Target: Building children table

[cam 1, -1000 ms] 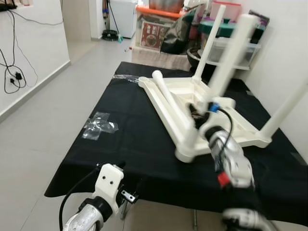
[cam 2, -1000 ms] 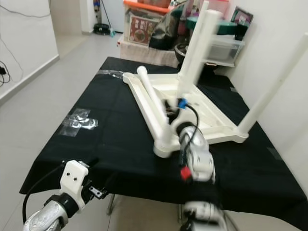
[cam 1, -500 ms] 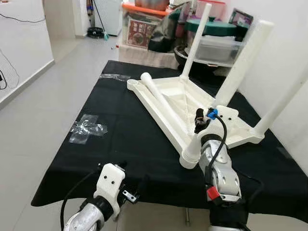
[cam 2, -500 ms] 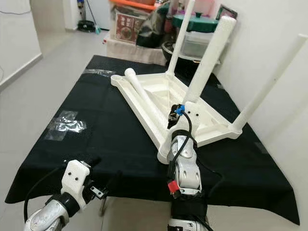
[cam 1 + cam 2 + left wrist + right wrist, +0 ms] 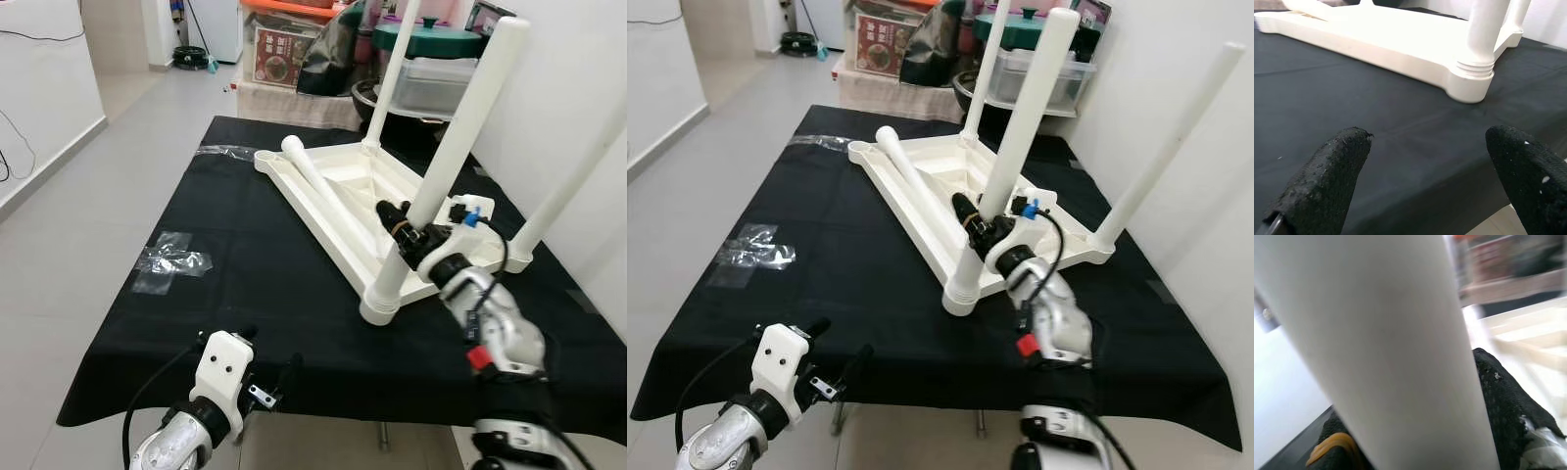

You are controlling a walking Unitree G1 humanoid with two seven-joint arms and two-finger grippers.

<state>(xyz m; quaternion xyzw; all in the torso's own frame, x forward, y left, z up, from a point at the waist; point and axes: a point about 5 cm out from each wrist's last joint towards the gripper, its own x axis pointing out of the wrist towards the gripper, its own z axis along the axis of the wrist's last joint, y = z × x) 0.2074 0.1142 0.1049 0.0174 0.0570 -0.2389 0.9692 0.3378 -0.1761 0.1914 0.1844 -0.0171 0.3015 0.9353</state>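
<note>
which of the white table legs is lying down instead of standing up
The loose leg lying flat along the upturned tabletop. The other three stand in corner sockets, and the right gripper is closed around the nearest upright leg.

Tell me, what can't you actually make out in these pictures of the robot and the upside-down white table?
- Right gripper: in the right wrist view the near leg hides most of the fingers around it.
- Far-right leg: its top is cut off by the left eye view's edge.
- Loose leg lying in the tabletop: whether anything fastens it is too small to tell.
- Boxes behind the black cloth: partly hidden by legs.
- Left gripper: open.
</note>
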